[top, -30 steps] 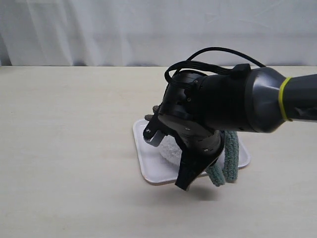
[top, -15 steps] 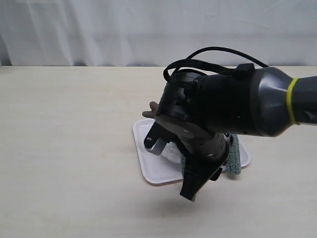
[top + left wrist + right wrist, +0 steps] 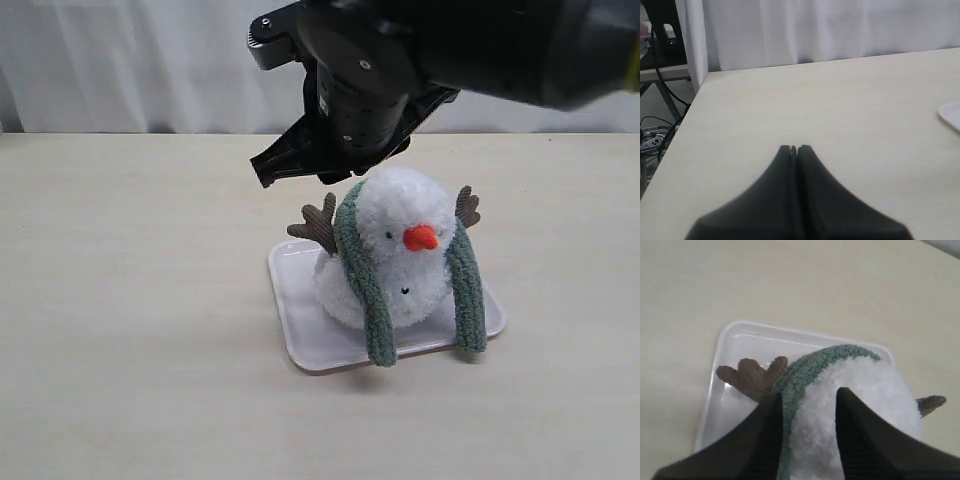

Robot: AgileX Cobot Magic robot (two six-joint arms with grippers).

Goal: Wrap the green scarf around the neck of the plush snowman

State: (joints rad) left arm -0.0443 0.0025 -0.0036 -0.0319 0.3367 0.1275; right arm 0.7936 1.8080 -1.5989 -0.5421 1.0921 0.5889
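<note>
On the table (image 3: 120, 300): white tray (image 3: 300, 335), plush snowman (image 3: 400, 215) sitting upright in it
Right gripper (image 3: 809, 392): hanging over the snowman's head, jaws spread, nothing in them
Green scarf (image 3: 362, 280): draped behind the head, both ends dangling down the front
Left gripper (image 3: 794, 148): off over bare table, jaws pressed together, empty

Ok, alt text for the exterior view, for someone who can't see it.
A white plush snowman stands on a white tray, a green scarf looped behind its head, both ends hanging down its front. A black robot arm hovers just above.
</note>
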